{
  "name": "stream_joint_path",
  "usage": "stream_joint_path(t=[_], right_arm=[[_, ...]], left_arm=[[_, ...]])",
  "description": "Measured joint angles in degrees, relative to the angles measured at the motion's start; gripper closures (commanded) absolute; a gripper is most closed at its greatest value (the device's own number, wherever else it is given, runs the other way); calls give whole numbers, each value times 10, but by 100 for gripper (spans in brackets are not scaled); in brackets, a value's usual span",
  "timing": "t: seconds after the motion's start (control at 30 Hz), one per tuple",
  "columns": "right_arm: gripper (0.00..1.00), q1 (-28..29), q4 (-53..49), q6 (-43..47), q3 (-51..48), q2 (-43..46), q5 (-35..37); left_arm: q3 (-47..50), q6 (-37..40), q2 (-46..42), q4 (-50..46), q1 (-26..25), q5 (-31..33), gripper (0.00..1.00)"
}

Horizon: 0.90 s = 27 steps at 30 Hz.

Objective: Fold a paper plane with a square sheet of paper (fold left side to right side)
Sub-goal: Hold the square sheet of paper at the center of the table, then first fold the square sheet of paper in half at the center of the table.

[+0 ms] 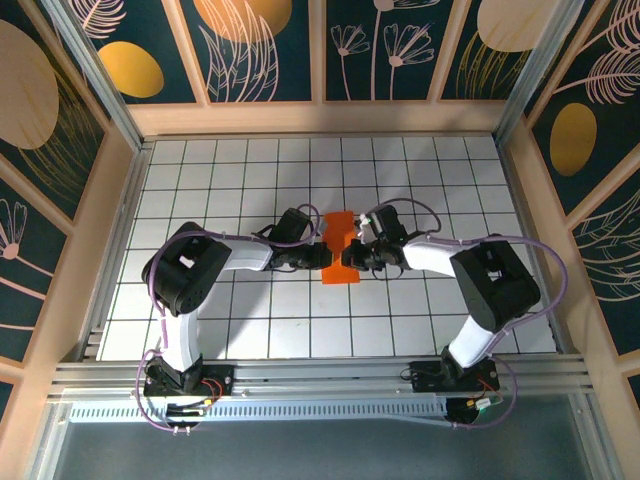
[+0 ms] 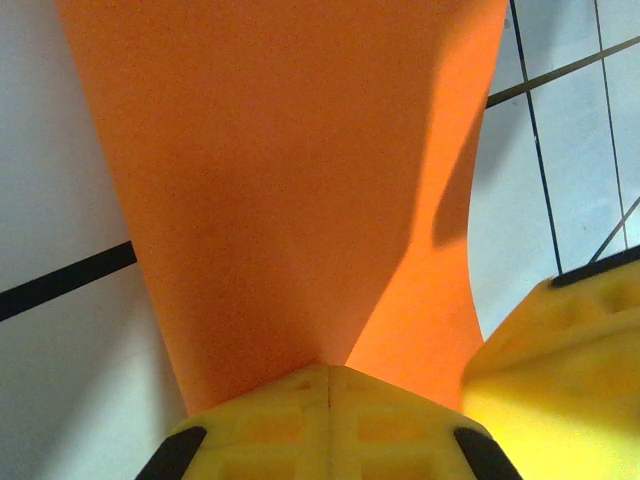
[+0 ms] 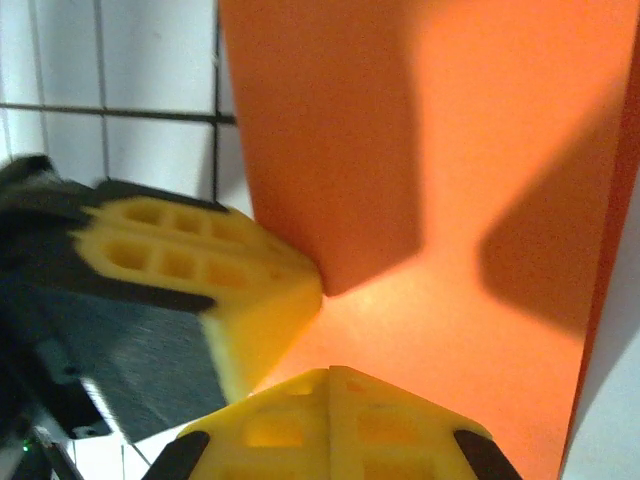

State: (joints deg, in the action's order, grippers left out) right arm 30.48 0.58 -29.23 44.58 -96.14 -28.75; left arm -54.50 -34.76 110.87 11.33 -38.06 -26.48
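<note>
Left fingers (image 2: pixel 270 425), pressed together, press down on the bright orange square sheet of paper (image 1: pixel 338 255); closed right fingers (image 3: pixel 390 420) move just above its top layer. Advisable: align edges before creasing.

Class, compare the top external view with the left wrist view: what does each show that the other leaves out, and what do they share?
Top external adds: the left arm and right arm whole, meeting from opposite sides at the orange paper, whose narrow outline lies on the white grid table, inside patterned walls. Left wrist adds: the left arm's yellow jaws shut at the paper's near end, a shadow running up the sheet, and one yellow jaw of the right arm at lower right. Shared: the orange paper and the grid table.
</note>
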Motion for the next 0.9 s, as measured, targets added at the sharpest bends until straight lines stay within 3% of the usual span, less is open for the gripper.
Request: stream_joint_path(t=[0.9], right_arm=[[100, 1, 10, 16, -34, -6, 15]], left_arm=[[-52, -31, 30, 5, 26, -8, 100]])
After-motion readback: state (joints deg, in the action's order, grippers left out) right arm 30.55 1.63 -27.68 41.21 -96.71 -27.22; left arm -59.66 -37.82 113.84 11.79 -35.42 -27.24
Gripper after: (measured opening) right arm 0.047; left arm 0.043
